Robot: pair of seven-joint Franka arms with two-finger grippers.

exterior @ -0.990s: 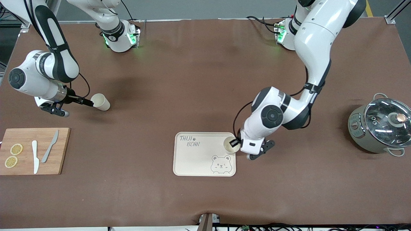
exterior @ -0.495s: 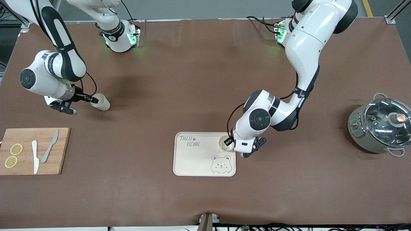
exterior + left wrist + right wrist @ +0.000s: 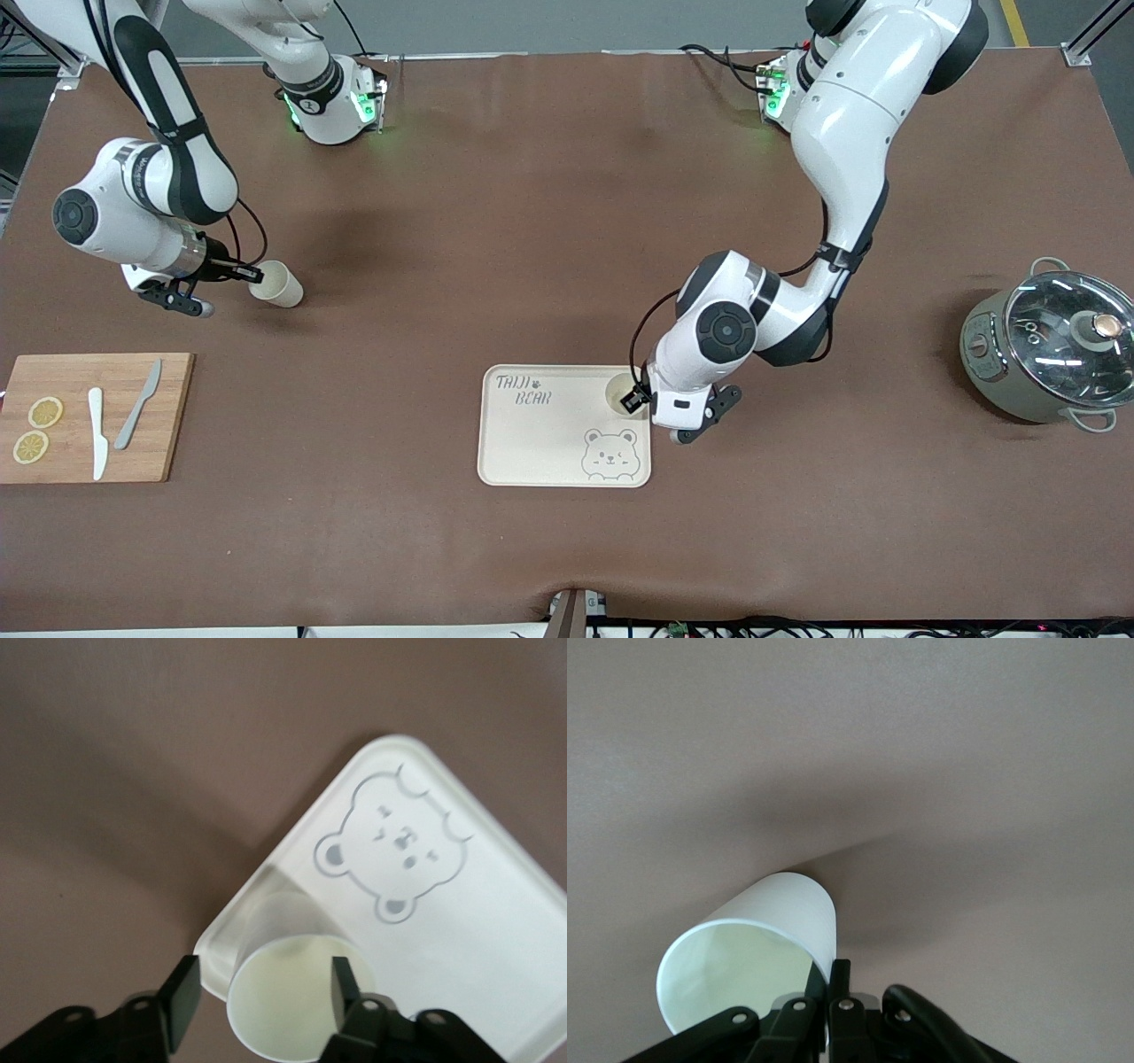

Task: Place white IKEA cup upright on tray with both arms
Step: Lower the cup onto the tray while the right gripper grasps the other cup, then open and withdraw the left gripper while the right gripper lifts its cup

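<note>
Compared with a second ago: the left arm had shifted slightly toward the tray's middle. The tray cup, then carried at the tray's edge, now stood inside the rim. The left jaws, then clamped on it, had let go. The right arm had closed the gap to the bench cup, and its jaws, then spread wide and short of the mouth, were now pinched together. The bench cup itself had not moved.

Left jaws: open, low over the tray cup, one finger outside and clear of the wall, the other over the mouth. Nothing was gripped.

Right jaws: fully closed on the bench cup's rim, at the side of the mouth.

Tray cup: white, plain, upright with its mouth up, in the 2 o'clock corner of the tray in the front view, above the bear drawing and at 3 o'clock from the lettering.

Bench cup: white, upright on the brown bench, mouth up, at about 1 o'clock from the cutting board and well apart from the tray.
</note>
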